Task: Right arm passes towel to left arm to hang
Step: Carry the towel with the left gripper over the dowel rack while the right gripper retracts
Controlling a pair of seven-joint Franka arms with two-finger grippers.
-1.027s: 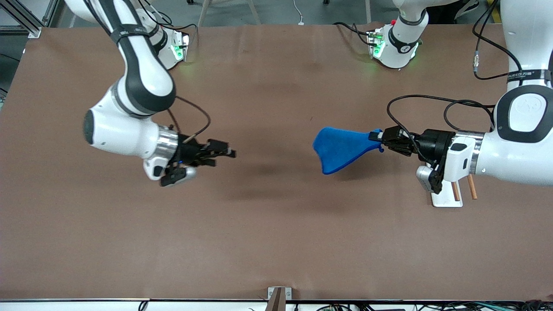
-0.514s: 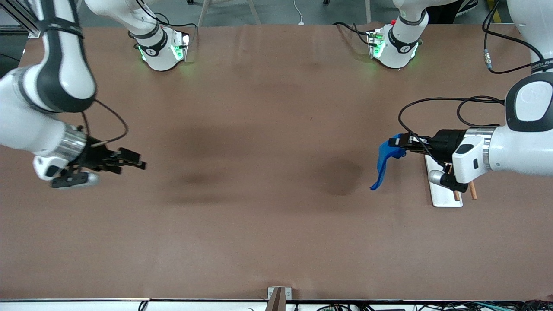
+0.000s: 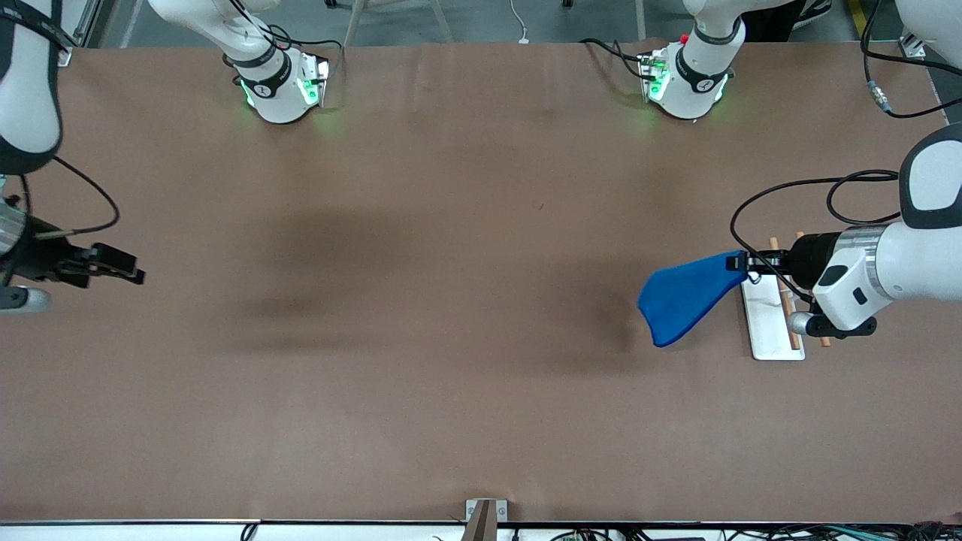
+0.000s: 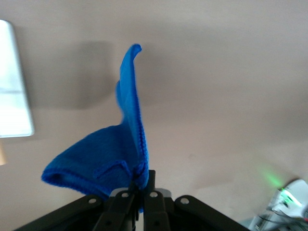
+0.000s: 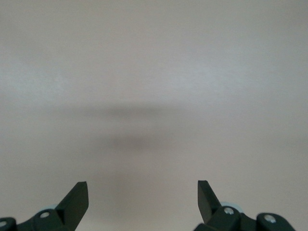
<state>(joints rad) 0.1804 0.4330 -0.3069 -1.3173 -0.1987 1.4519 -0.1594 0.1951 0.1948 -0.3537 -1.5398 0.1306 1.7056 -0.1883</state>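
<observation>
The bright blue towel (image 3: 688, 297) hangs from my left gripper (image 3: 740, 263), which is shut on one of its corners high above the table, next to the rack. In the left wrist view the towel (image 4: 115, 149) spreads out from the closed jaws of the left gripper (image 4: 142, 192). My right gripper (image 3: 128, 267) is open and empty over the table's edge at the right arm's end. The right wrist view shows the right gripper (image 5: 143, 192) with its fingers wide apart over bare table.
A small rack with a white base (image 3: 766, 323) and thin wooden rods (image 3: 782, 300) stands under the left wrist; its base also shows in the left wrist view (image 4: 12, 96). The two arm bases (image 3: 278, 83) (image 3: 688, 75) stand along the table's edge farthest from the camera. A bracket (image 3: 485, 515) sits at the near edge.
The right arm has drawn back toward its end of the table, gripper open. The left arm has carried the towel from the table's middle to the rack.
</observation>
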